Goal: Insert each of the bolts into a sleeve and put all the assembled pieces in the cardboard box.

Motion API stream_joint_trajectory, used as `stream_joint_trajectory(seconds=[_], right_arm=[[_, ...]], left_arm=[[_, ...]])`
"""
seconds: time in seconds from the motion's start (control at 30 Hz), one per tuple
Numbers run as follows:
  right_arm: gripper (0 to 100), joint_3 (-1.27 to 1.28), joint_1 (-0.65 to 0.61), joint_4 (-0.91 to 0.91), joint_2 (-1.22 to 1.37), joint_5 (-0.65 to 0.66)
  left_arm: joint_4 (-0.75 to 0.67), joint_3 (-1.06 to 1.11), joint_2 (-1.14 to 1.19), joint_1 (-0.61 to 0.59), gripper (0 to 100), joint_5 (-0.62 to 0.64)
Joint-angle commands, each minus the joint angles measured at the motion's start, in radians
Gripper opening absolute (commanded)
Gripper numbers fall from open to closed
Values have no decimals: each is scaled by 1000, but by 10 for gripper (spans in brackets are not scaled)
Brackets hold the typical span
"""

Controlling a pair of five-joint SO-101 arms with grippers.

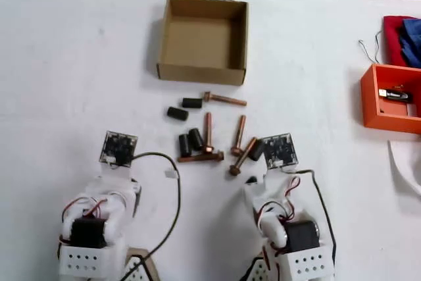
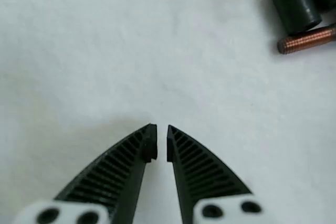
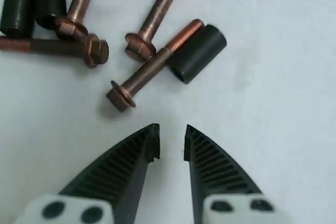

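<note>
An open cardboard box (image 1: 204, 70) stands at the table's far middle. In front of it lie several copper bolts (image 1: 208, 133) and black sleeves (image 1: 177, 113), all loose. My right gripper (image 3: 171, 142) hovers a little open over the table, with nothing between its fingers. Just beyond its tips lie a bolt (image 3: 142, 74) and a sleeve (image 3: 198, 53) side by side. My left gripper (image 2: 159, 142) is a little open, with nothing in it, above bare table, left of the pile. A sleeve (image 2: 294, 1) and a bolt's threaded end (image 2: 307, 39) lie farther off from it.
An orange bin (image 1: 391, 100) and red and blue cloth (image 1: 401, 37) sit at the right edge. A black cable (image 1: 172, 189) loops between the two arm bases (image 1: 99, 228). Bare white table spreads left of the box.
</note>
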Motion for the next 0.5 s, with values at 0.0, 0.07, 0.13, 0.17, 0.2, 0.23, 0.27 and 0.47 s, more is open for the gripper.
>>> stream_joint_trajectory(seconds=[0.0, 0.07, 0.13, 0.17, 0.2, 0.23, 0.27, 0.47], right_arm=[[80, 8, -4, -162, -5, 8], [80, 8, -4, -268, -5, 9], [80, 8, -10, -340, -5, 44], [80, 8, -12, -358, -5, 77], [79, 8, -12, -371, -5, 97], [77, 6, -12, -375, -5, 110], [77, 2, -8, -375, -5, 115], [80, -127, -8, -375, 2, 123]], left_arm=[[5, 19, -15, 5, 65, -6], [5, 19, -15, 5, 65, -6], [5, 19, -15, 5, 65, -6], [5, 19, -15, 5, 65, -6], [5, 19, -15, 5, 65, -6], [5, 19, -15, 5, 65, -6], [5, 19, -15, 5, 65, -6], [5, 19, -15, 5, 65, -6]])
